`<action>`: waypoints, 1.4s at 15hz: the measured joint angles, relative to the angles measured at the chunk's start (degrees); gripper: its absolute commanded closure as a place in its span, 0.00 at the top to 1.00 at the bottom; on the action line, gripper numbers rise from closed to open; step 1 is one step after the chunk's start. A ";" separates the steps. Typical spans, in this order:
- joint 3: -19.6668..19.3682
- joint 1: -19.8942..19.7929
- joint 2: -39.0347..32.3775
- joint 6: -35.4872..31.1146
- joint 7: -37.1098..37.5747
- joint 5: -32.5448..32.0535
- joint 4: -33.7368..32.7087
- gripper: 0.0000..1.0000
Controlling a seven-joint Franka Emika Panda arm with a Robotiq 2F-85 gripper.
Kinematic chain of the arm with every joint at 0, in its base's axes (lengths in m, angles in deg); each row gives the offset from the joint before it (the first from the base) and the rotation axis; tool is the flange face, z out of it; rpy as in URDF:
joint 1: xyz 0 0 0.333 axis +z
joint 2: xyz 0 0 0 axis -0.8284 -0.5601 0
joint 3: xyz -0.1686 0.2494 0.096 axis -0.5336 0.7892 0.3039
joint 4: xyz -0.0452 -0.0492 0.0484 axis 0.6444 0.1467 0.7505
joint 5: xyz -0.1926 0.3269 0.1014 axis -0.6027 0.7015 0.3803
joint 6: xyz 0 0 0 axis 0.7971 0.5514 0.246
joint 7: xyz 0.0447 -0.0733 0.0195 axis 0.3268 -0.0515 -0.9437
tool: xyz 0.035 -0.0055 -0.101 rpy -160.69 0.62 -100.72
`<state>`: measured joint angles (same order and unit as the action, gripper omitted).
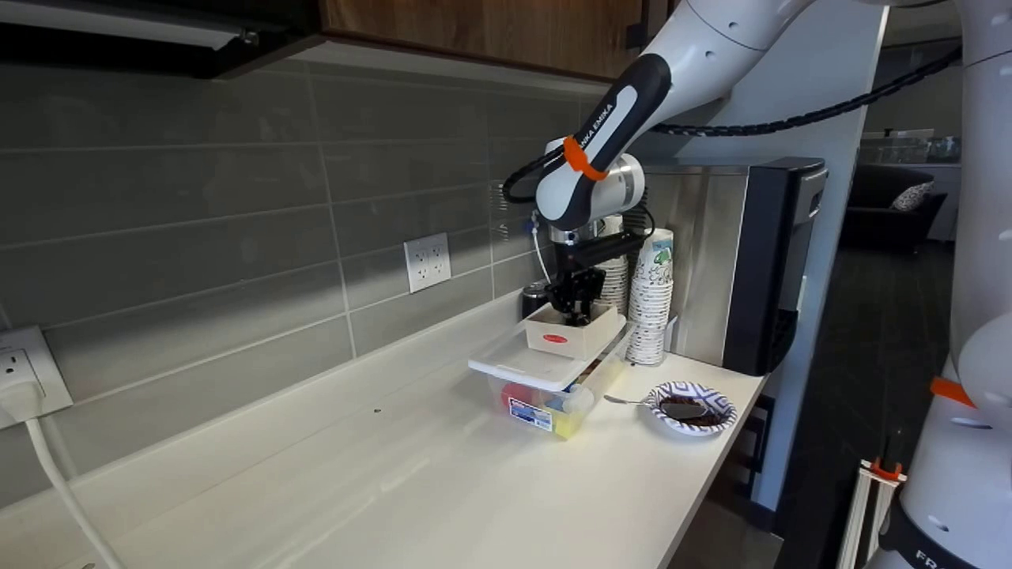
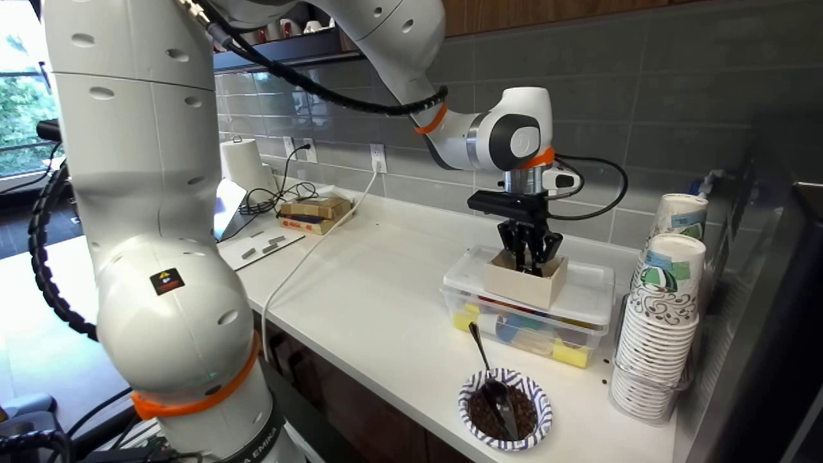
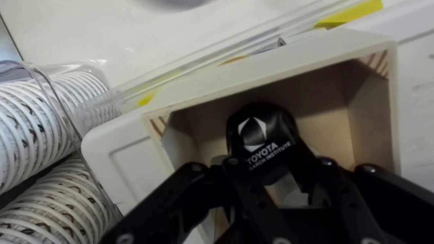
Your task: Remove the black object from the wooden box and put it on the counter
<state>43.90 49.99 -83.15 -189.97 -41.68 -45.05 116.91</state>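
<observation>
The wooden box (image 1: 557, 341) stands on the lid of a clear plastic tub; it also shows in an exterior view (image 2: 516, 287) and the wrist view (image 3: 271, 75). The black object (image 3: 260, 130), a soft shiny piece with white Toyota lettering, is inside the box. My gripper (image 3: 271, 169) reaches down into the box with its fingers on both sides of the object, seemingly shut on it. In both exterior views the gripper (image 1: 578, 318) (image 2: 529, 269) is part-closed, and the object cannot be told from the black fingers and box walls. The counter (image 1: 411, 482) is cream-white.
The clear lidded tub (image 2: 530, 331) holds coloured items. Stacked paper cups (image 2: 656, 334) stand beside it. A patterned bowl (image 1: 692, 423) with dark grains and a spoon is near the counter's front edge. The tiled wall (image 1: 198, 261) is behind; a steel machine (image 1: 711, 261) stands at the end.
</observation>
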 measured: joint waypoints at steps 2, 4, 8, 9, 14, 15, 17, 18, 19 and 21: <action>-0.04 0.00 0.00 0.41 0.29 0.00 -0.35 0.06; -0.11 0.00 0.03 0.66 1.28 -0.29 -0.99 0.08; -0.10 0.34 1.43 1.92 4.38 -3.10 -2.74 0.08; -0.06 0.55 2.22 2.63 5.16 -3.71 -3.02 0.08; 1.38 1.84 8.30 9.55 7.78 -6.56 -2.72 0.08; 1.80 2.01 9.40 11.35 7.97 -6.84 -1.94 0.08; 2.57 2.05 11.37 14.53 7.99 -7.30 -0.18 0.08; 2.89 2.05 12.36 16.37 7.91 -7.31 0.71 0.08; 3.24 2.05 13.51 18.05 7.87 -7.31 1.72 0.08; 4.00 2.07 16.48 21.27 7.65 -7.31 4.25 0.08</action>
<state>47.90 52.06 -66.68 -168.70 -34.03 -52.36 121.17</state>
